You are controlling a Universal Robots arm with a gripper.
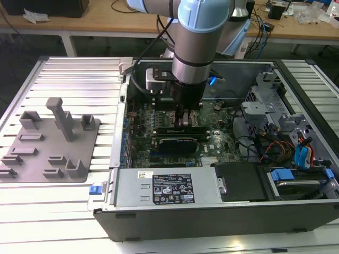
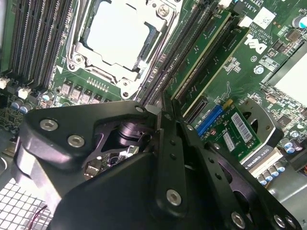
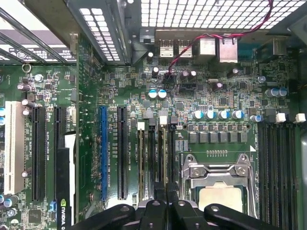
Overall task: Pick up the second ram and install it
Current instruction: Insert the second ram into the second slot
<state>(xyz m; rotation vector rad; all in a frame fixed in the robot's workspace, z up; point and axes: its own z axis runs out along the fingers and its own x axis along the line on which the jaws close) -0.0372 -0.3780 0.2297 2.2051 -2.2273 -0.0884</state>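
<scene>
Tool (image 2: 165, 108), with fingers pressed together on the upper edge of the second ram (image 2: 204, 50), is held directly above it, the stick's long axis lying along the slots beside the processor socket (image 2: 120, 33).

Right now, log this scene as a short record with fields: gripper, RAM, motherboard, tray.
gripper: lowered inside the open computer case, over the memory slots beside the CPU socket
fingers: shut together
second ram: cannot tell; two green sticks stand seated in slots in the second wrist view
motherboard: green, in the case
grey tray: outside the case, at the exterior view's left
</scene>
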